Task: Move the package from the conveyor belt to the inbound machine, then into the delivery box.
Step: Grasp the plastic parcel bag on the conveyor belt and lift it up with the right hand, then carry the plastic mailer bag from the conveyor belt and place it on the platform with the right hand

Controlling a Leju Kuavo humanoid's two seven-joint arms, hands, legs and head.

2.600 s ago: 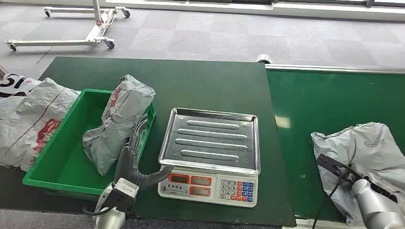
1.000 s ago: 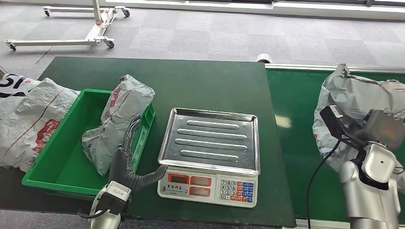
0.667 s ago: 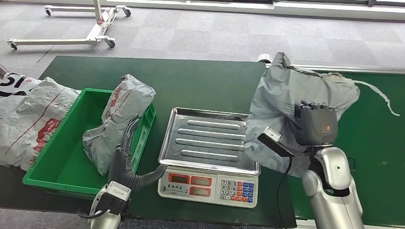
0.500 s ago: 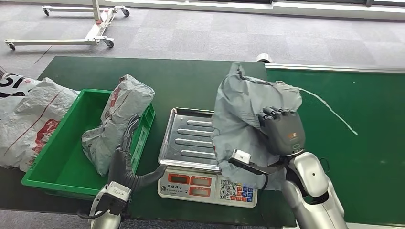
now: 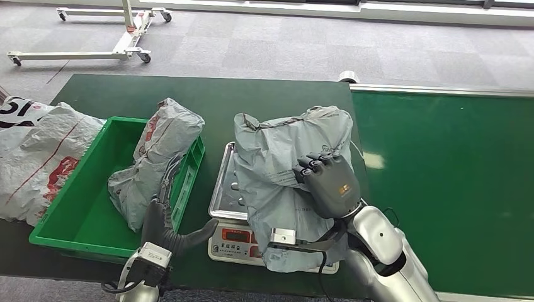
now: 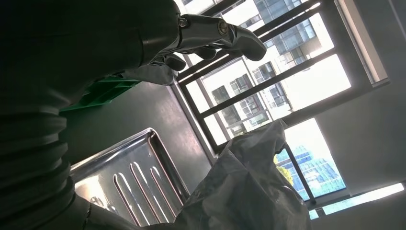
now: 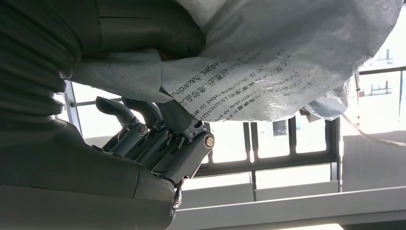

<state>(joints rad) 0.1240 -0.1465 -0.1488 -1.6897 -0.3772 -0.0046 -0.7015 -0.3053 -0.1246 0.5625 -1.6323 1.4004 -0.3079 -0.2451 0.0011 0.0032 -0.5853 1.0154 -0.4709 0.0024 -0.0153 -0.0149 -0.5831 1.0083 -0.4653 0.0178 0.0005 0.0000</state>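
Scale: a silver weighing scale [image 5: 221,189] with a ribbed metal tray sits in the middle of a dark green table [image 5: 264,107]; its keypad and red displays face the robot, and it serves as the landmark for everything below
Package: a crumpled grey plastic mailing bag [image 5: 286,170] lies across the scale, covering most of the tray and hanging over the front edge, so that part of the display panel is hidden; in the left wrist view the same bag [image 6: 249,187] rises beside the bare ribbed part of the tray [image 6: 129,177]
Right hand: the right hand [image 5: 327,182] rests on top of the package over the scale, its dark fingers curled into the grey plastic and grasping it; in the right wrist view the fingers [image 7: 163,129] sit under a fold of the bag [image 7: 268,67] printed with small black text
Left hand: the left hand [image 5: 170,223] hovers just left of the scale, released, fingers spread and holding nothing, the thumb pointing toward the scale's front corner
Bin: a green plastic bin [image 5: 75,207] stands just left of the scale, holding another grey bag [image 5: 154,163] that leans on the bin wall nearest the scale
Sack: a large white sack [image 5: 38,157] with red print lies left of the bin, well left of the scale
Belt: a brighter green conveyor belt [image 5: 453,182] runs right of the scale
Floor: grey carpet behind the scale, with a white wheeled frame [image 5: 94,38] at the far left
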